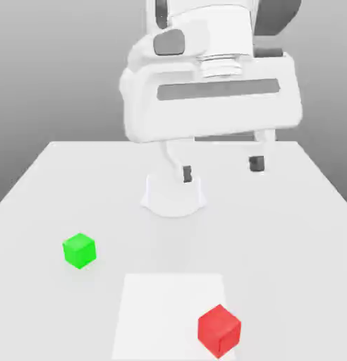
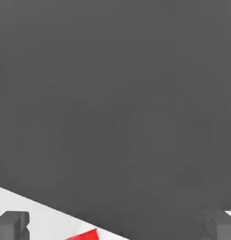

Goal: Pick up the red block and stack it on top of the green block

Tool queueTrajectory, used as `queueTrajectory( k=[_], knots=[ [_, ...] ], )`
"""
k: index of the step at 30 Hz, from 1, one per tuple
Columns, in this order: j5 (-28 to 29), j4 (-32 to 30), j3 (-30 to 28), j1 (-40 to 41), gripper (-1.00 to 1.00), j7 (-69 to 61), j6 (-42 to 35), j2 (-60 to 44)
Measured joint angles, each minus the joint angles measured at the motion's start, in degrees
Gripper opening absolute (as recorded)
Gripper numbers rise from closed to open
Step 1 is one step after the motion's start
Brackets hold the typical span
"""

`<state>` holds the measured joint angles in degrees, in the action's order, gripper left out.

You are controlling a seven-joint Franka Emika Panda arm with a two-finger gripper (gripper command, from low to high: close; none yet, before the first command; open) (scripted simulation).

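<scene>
High above the white surface (image 1: 289, 211) hangs the claw (image 1: 222, 168), with its two fingers (image 1: 257, 163) spread wide apart and nothing between them. It points forward, out past the front edge of the surface, from close to the round white base (image 1: 173, 197) of the arm.

On the surface, the red block (image 1: 219, 330) sits toward the exterior view's right, near the front edge of that view, on a paler square patch (image 1: 169, 296). The block is turned a little, so one corner faces that front edge. In the hand view a small bit of the red block (image 2: 84, 234) peeks in at the edge, between the two dark fingertips (image 2: 11, 225). The green block (image 1: 79, 250) sits toward the exterior view's left, well apart from the red one, and nothing touches it.

The red block is not picked up yet, so I think the grab comes next. A few things could go wrong. The red block is far from the claw, so the arm must travel a long way and could stop off to one side. Then one finger could land on top of the block and knock it away. Because the block is turned, the fingers could squeeze its corners, not its flat sides, and it could twist or slip out. Later, the green block is small, so the red one could be set down off the middle and tumble off.
</scene>
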<state>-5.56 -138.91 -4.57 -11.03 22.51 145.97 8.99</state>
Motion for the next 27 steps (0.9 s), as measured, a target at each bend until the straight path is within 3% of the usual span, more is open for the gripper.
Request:
queueTrajectory(
  k=[9, 14, 15, 22, 27],
  knots=[
    [3.0, -3.7, 0.7, -2.1, 0.0, -7.7, 7.4, -18.3],
    [2.4, -2.8, 1.5, -1.8, 0.0, -9.2, 15.3, -28.6],
    [2.2, -2.6, 1.7, -1.6, -1.0, -9.4, 16.6, -30.1],
    [2.3, -2.5, 1.8, -1.5, -1.0, -9.3, 16.6, -30.2],
    [4.0, -4.0, 1.0, -1.7, -1.0, -8.3, 9.2, -21.2]
  ],
)
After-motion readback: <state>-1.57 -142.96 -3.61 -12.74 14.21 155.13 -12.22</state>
